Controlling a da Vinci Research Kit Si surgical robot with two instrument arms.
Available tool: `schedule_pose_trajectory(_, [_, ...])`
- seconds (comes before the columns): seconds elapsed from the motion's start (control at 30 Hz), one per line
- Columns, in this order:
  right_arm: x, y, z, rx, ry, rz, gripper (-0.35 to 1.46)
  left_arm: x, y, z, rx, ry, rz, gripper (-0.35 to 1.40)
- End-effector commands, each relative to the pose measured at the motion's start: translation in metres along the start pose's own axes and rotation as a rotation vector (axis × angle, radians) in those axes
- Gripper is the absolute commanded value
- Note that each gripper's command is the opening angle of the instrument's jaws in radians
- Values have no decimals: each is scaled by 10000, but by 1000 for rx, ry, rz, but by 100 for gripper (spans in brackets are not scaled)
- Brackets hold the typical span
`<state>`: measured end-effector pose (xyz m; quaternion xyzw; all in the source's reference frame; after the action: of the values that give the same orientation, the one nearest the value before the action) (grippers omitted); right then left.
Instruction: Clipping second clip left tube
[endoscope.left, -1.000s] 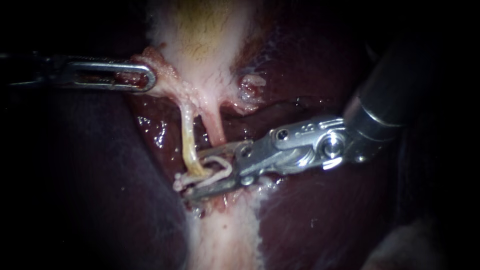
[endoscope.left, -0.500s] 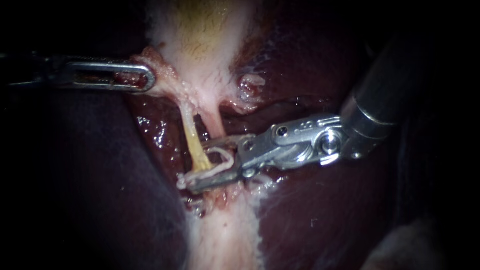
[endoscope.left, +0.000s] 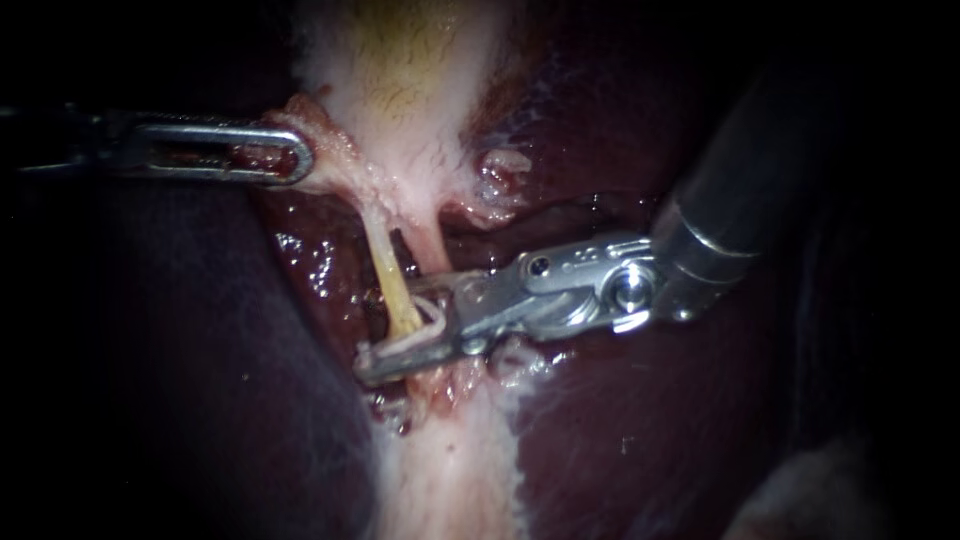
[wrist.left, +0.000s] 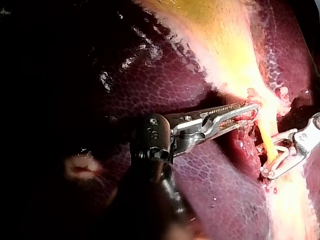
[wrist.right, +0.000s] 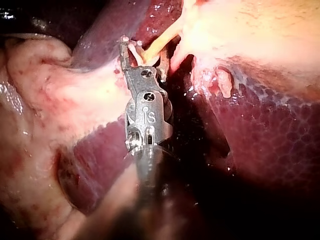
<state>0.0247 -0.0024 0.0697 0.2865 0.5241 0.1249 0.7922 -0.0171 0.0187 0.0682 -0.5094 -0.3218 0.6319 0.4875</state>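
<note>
The yellowish left tube (endoscope.left: 385, 270) runs down from the pale gallbladder (endoscope.left: 400, 100), beside the pink right tube (endoscope.left: 430, 250). My right instrument (endoscope.left: 392, 333) comes in from the upper right. Its jaws hold a white clip (endoscope.left: 422, 335) that wraps the lower end of the left tube. The right wrist view shows the same jaws (wrist.right: 143, 50) astride the yellow tube (wrist.right: 157, 44). My left instrument (endoscope.left: 285, 160) enters from the left, its slotted jaws shut on tissue at the gallbladder's neck; the left wrist view shows that grip (wrist.left: 248, 112).
Dark red liver (endoscope.left: 640, 420) lies on both sides of the pale band of tissue (endoscope.left: 450, 470) below the tubes. A small pale nub (endoscope.left: 500, 170) sits to the right of the gallbladder's neck. The view's edges are dark.
My right instrument has slid left along the tissue and its jaws are still open on the clip. The left tube, bent before, now runs straighter. The left instrument has not moved.
</note>
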Motion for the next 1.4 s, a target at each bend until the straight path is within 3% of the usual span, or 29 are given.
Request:
schedule_pose_trajectory(0.03, [0, -1, 3, 17, 8, 13, 50, 0, -1, 0, 0, 0, 0, -35])
schedule_pose_trajectory(0.33, [-2, -7, 8, 122, 49, 36, 49, -1, -1, -1, 0, 0, 0, -35])
schedule_pose_trajectory(0.7, [0, -15, 5, 133, 59, 39, 49, -1, -1, -2, -1, -1, 0, -35])
schedule_pose_trajectory(0.83, [3, -25, 3, 145, 81, 55, 49, -1, -1, -2, -1, -1, 0, -35])
schedule_pose_trajectory(1.17, [25, -69, 13, 238, 111, 35, 49, 0, -2, -2, -1, -1, 0, -35])
schedule_pose_trajectory(1.4, [30, -76, 14, 288, 110, 30, 46, 0, -2, -3, 0, -1, 0, -35])
